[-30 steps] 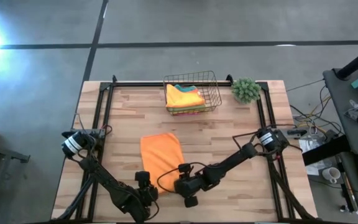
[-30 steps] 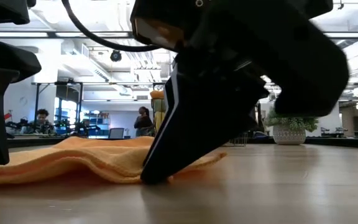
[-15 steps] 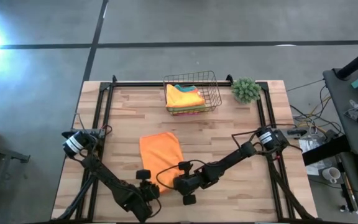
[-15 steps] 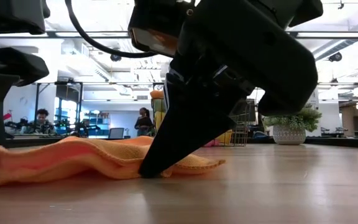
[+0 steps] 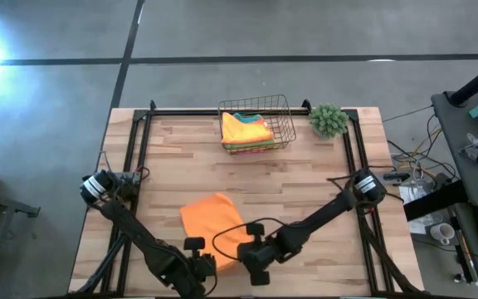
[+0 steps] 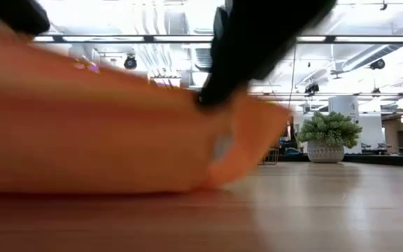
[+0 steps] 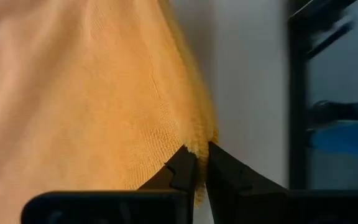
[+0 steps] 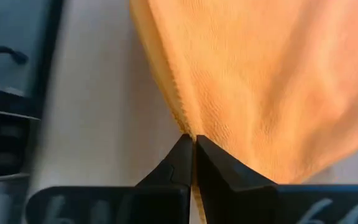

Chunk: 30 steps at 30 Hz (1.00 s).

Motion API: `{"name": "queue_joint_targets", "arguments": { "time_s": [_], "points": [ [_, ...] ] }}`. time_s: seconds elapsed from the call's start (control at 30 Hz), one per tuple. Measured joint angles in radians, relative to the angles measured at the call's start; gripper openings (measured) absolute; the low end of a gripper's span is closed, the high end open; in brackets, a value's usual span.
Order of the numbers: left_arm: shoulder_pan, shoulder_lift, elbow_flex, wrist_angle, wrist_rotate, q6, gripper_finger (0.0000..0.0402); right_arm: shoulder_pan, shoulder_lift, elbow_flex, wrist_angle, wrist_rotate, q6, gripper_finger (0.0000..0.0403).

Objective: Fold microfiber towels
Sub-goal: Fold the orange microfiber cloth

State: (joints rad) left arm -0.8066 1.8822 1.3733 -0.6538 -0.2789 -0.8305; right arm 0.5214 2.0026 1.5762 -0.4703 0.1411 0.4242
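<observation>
At the near edge of the tabletop (image 5: pixel 305 191), both arms work close together over one orange towel (image 5: pixel 212 224). The left gripper (image 7: pixel 196 163) has its jaws pinched shut on the towel's near-left corner, and the right gripper (image 8: pixel 193 144) has its jaws pressed together on the near-right corner; each wrist view shows a thin fringe of orange cloth caught between the dark tips. From the low view the cloth fills much of the left and middle of the frame, its near edge lifted off the wood and hanging from the two grips, while its far part seems to rest on the tabletop.

As a judgement, this is the opening of a fold: the corners are taken, but the near edge has not yet been carried over to the far edge, so this towel is unfolded or at most half begun. Farther back, a wire basket (image 5: pixel 281 143) at the far edge holds a stack of other towels (image 5: pixel 246 131), yellow on top with orange, pink and teal edges showing below; whether those count as finished or waiting cannot be told. Just beside the basket stands a small green plant (image 5: pixel 329 120).

Between the orange towel and the basket lies a broad band of bare wood, enough room to sweep the lifted edge forward. The side rails stand well apart from the cloth.
</observation>
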Motion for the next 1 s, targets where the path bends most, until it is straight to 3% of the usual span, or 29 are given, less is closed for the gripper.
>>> {"name": "queue_joint_targets", "arguments": {
  "time_s": [0.43, 0.7, 1.0],
  "points": [
    [-0.01, -0.014, 0.183, -0.033, 0.033, -0.096, 0.0012, 0.068, -0.003, 0.241, -0.135, 0.047, 0.166, 0.0009],
    [-0.013, -0.018, 0.229, -0.248, 0.031, -0.179, 0.0012, 0.027, 0.032, 0.373, -0.283, 0.105, 0.151, 0.0008],
    [0.002, -0.018, 0.229, -0.514, -0.04, -0.316, 0.0012, -0.07, 0.086, 0.378, -0.308, 0.094, 0.152, 0.0008]
  ]
}}
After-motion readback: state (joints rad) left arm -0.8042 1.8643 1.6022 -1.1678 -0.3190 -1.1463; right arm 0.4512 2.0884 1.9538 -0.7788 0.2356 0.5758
